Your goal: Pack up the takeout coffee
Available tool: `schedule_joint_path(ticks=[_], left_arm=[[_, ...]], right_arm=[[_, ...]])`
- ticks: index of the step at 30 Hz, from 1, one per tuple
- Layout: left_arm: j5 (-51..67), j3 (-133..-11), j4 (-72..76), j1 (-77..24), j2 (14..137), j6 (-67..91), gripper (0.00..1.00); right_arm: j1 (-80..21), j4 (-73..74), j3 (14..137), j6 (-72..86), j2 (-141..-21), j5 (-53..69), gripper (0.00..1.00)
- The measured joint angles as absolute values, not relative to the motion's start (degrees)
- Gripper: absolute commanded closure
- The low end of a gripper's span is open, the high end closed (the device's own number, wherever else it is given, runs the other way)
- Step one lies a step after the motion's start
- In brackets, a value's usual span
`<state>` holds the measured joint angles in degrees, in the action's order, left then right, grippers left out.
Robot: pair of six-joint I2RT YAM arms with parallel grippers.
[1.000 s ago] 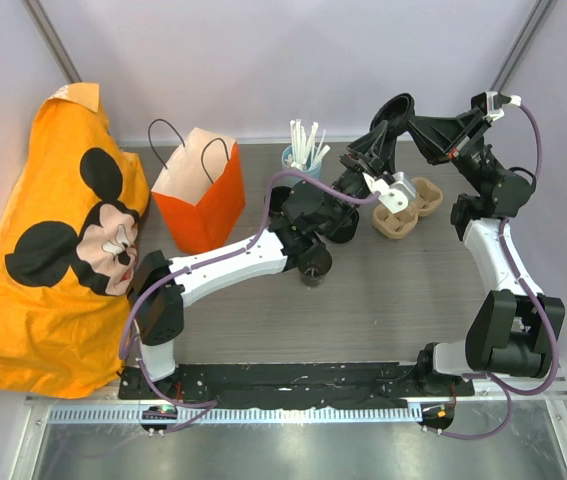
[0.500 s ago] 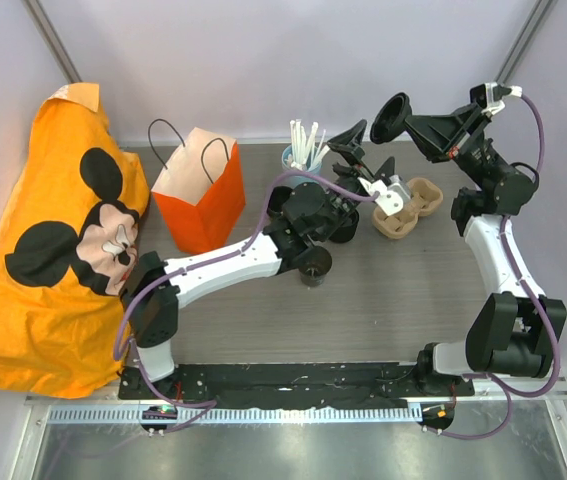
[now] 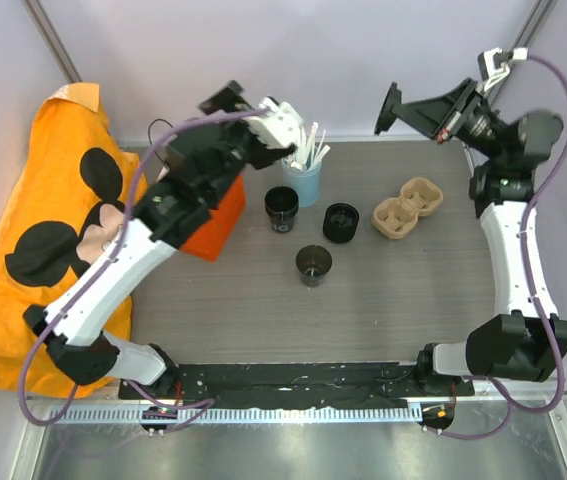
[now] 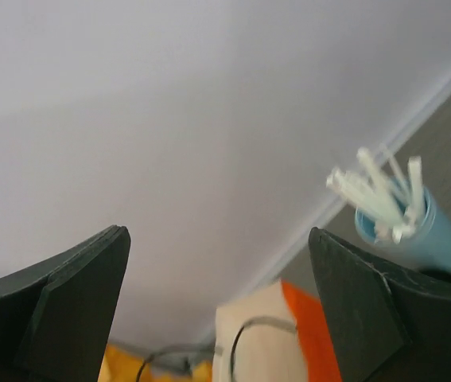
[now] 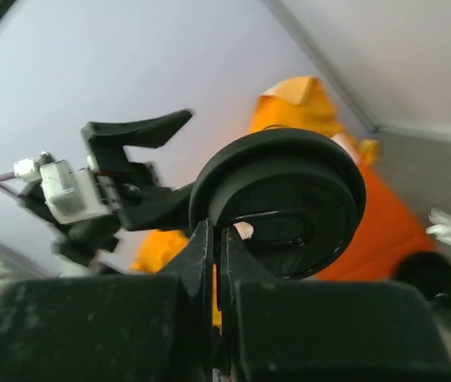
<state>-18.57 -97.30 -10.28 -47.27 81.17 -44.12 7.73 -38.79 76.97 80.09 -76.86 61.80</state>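
Note:
Three open black coffee cups stand mid-table. To their right lies a brown pulp cup carrier, with nothing in it. High at the back right, my right gripper is shut on the rim of a black lid. Over the orange paper bag at the back left, my left gripper hangs raised, open and holding nothing. The left arm covers part of the bag.
A blue cup of white straws stands just right of the bag, behind the cups. An orange Mickey Mouse cloth covers the left side. The enclosure's walls close the back and sides.
My left gripper opened, moved away from the lid in the right gripper and swung to the back left over the bag. The right gripper kept the lid and lifted slightly.

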Motion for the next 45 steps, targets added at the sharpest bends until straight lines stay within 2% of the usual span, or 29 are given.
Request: schedule_joint_path(ticks=[3,6,11,15,20,23,31,39,45], left_arm=[[-19.57,-101.62,-26.87,-40.93,78.26,-39.20,0.00],[-18.50,-105.97,-41.98,-37.58,79.00,-34.46,0.00],[-8.75,-109.19,-61.06,-36.23,83.96,-26.79,0.00],[2.28,-101.67,-64.29,-36.01,84.29,-21.56,0.00],[11.00,-85.71,-58.81,-35.90,79.53,-17.52,0.00],[14.63,-81.54,-57.17,-35.05,77.25,-16.88,0.00],[22.81,-79.48,-53.98,-30.79,74.76,-21.52,0.00],[32.05,-81.71,-69.91,-27.68,66.72,-37.43,0.00],[34.35,-82.41,-75.29,-24.56,62.15,-45.58,0.00]], right_arm=[[6.33,-6.85,90.26,54.19,-78.24,58.76,0.99],[3.86,14.81,100.12,34.22,-80.03,54.83,0.99],[-6.87,39.72,105.82,7.05,-81.58,40.69,0.99],[-14.79,52.34,103.39,-8.08,-81.60,31.68,0.99],[-22.35,60.05,95.53,-21.56,-79.13,20.05,0.99],[-26.20,62.41,90.74,-27.38,-77.12,14.57,0.99],[-35.00,63.07,83.00,-33.98,-79.00,9.04,0.99],[-40.64,63.44,83.07,-38.20,-84.95,9.61,0.99],[-43.68,63.22,83.26,-39.86,-87.61,10.00,0.99]])
